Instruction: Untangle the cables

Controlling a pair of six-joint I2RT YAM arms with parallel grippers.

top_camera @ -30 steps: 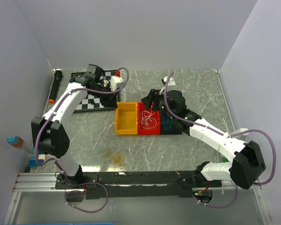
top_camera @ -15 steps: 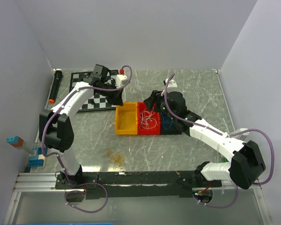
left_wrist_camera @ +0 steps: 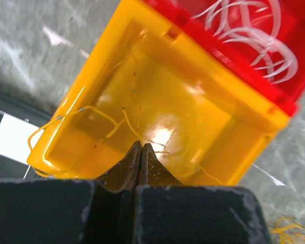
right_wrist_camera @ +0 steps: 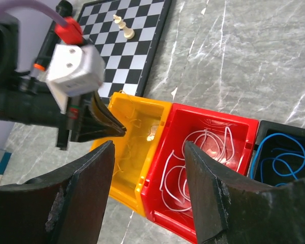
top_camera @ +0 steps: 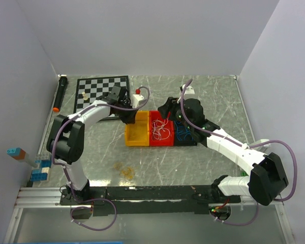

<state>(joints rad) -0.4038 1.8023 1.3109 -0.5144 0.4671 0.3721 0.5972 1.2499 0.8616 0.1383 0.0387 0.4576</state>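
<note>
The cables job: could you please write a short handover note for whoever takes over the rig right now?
Left gripper: shut, tips low inside the yellow bin. A yellow strand runs up to them, but I cannot tell whether it is pinched.
Right gripper: open, empty, hovering above the red bin.
Done: white cables lie in the red bin, blue cables in the black bin, and some yellow strands in the yellow bin.
Left: a yellow clump lies on the table in front of the bins and probably belongs in the yellow bin.
</note>
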